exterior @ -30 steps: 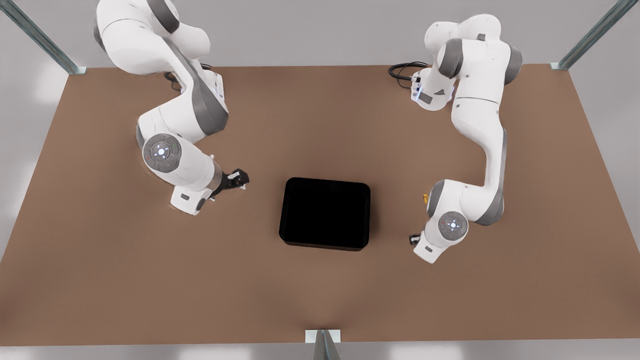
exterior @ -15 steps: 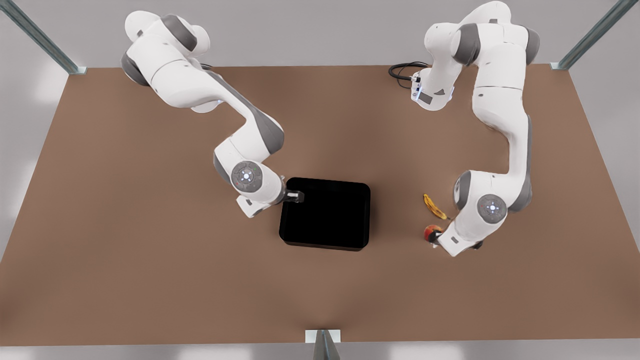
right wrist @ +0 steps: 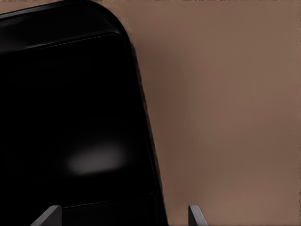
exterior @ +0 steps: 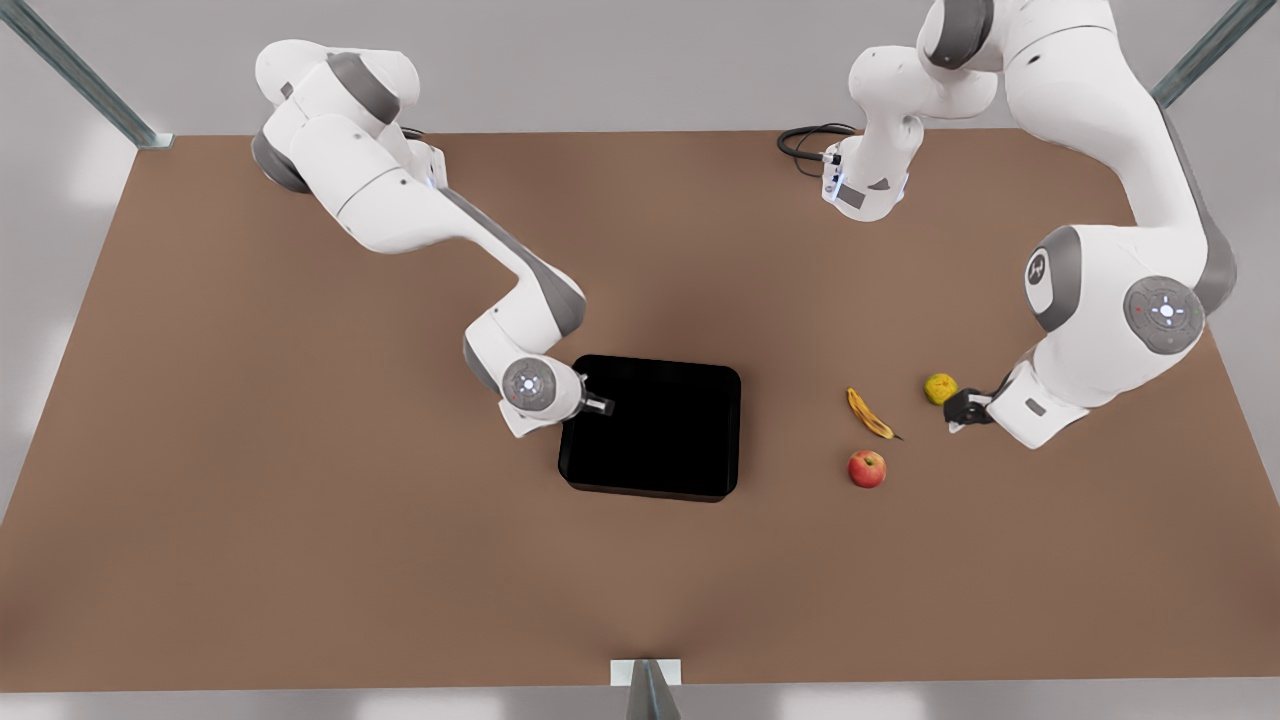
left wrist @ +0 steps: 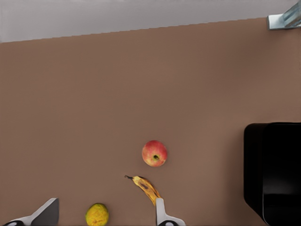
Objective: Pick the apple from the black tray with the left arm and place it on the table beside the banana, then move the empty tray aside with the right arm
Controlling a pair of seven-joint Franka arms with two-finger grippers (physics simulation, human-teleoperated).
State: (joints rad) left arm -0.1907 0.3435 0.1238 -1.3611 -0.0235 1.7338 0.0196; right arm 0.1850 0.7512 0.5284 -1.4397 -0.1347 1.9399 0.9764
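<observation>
2 grippers of mine stand spread. Left gripper (exterior: 962, 410) hangs empty beside the yellow-green fruit (exterior: 940, 388); the apple (exterior: 867, 468) sits on the table (exterior: 300, 560) near the banana (exterior: 869, 413). Right gripper (exterior: 598, 403) straddles the black tray (exterior: 652, 428) wall.

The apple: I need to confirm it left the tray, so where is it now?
In the front view the apple lies on the table, to the right of the black tray, just below the banana.

No readable text, labels or numbers anywhere.
</observation>
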